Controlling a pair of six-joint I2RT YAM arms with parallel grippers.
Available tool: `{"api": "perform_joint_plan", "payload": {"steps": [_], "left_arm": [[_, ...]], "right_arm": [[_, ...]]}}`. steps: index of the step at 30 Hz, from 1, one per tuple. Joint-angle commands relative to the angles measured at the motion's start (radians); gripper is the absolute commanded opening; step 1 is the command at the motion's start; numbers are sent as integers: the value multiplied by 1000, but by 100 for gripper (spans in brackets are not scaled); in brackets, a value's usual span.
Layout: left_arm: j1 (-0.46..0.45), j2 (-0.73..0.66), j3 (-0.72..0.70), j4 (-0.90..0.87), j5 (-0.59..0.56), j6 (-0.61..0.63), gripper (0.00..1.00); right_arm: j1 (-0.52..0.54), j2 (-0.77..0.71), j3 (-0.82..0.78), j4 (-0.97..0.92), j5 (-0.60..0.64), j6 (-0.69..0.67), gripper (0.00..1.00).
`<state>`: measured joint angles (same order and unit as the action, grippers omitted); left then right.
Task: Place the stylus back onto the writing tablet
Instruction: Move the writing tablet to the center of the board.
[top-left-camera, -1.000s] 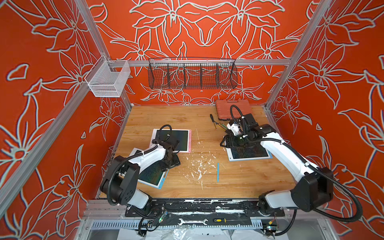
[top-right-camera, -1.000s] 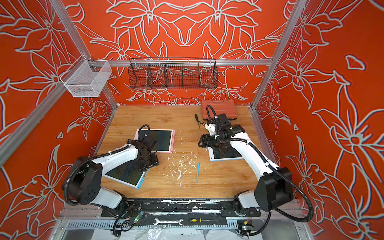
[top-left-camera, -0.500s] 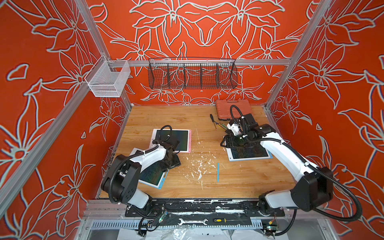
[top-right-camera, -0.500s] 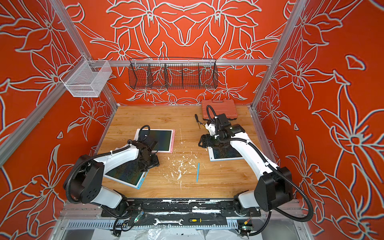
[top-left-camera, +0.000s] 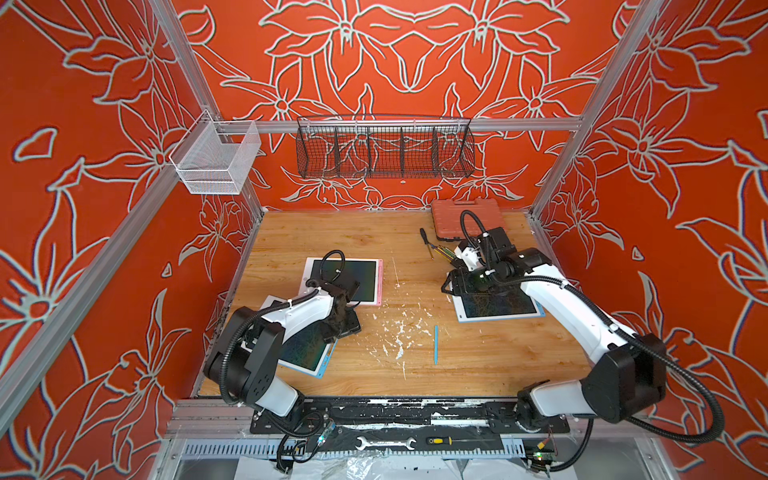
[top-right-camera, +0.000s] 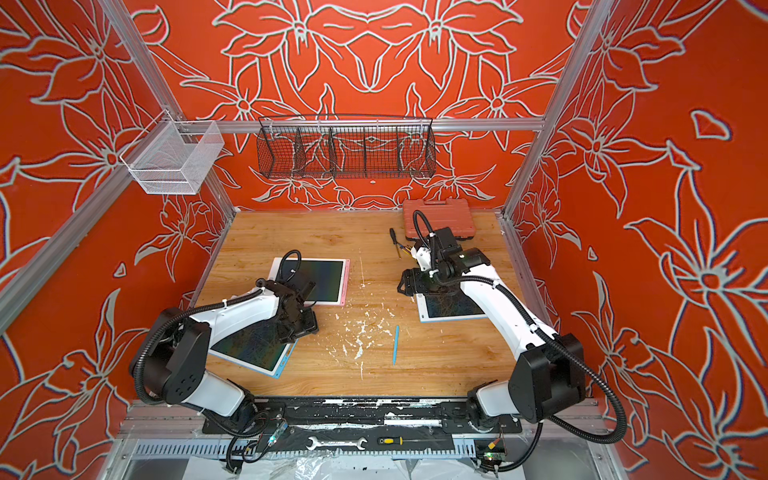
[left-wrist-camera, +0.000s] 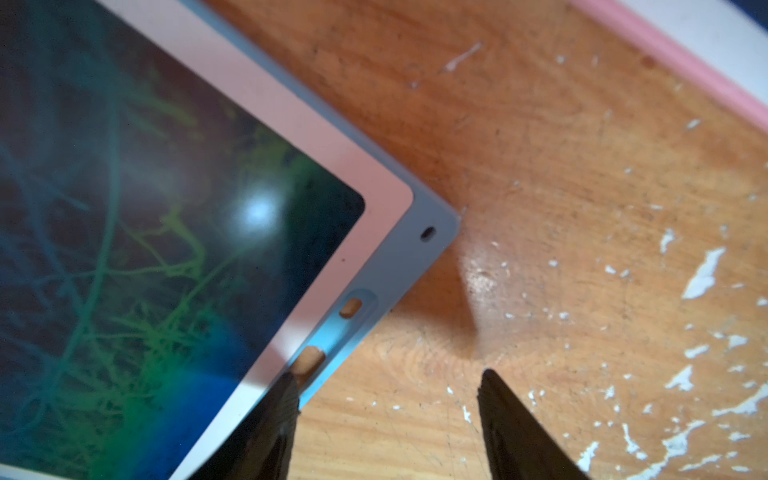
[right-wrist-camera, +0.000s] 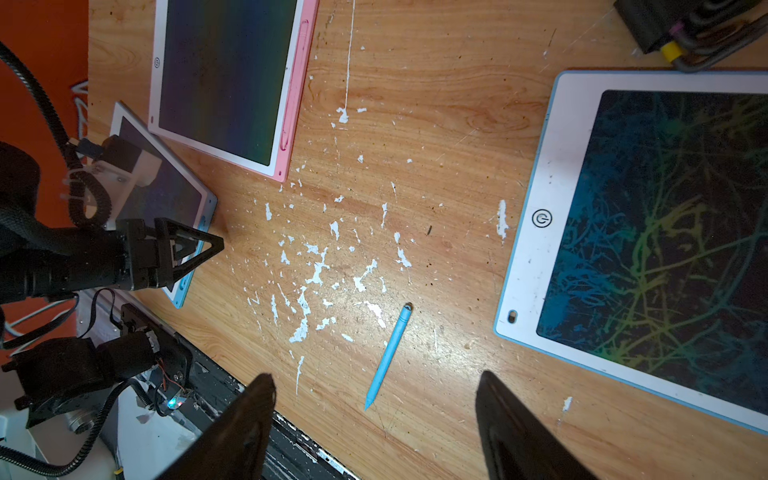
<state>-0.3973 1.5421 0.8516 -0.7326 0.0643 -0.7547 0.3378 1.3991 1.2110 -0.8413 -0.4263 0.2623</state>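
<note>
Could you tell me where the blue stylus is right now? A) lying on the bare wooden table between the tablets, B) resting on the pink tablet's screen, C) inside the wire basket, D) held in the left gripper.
A: the blue stylus lies loose on the wooden table, touching no tablet or gripper.

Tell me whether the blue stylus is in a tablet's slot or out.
Out. The blue stylus lies loose on the wooden table, between the blue-edged tablets, touching neither; no gripper holds it.

Orange walls (top-left-camera: 685, 124) with pale flower outlines enclose a scuffed wooden tabletop (top-left-camera: 340, 232) under aluminium rails (top-left-camera: 519, 123).
</note>
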Motion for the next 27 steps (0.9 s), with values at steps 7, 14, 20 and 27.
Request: {"api": "perform_joint_plan", "payload": {"steps": [7, 14, 20, 27], "left_arm": [[-41, 54, -49, 16, -6, -10, 64], [-83, 71, -59, 36, 1, -21, 61], [-161, 96, -40, 63, 19, -77, 59], [-240, 128, 2, 92, 30, -140, 57]], "right_arm": [[7, 1, 26, -26, 26, -27, 78], [6, 1, 28, -28, 27, -25, 78], [7, -6, 27, -30, 35, -24, 78], [6, -3, 27, -26, 37, -21, 78]]}}
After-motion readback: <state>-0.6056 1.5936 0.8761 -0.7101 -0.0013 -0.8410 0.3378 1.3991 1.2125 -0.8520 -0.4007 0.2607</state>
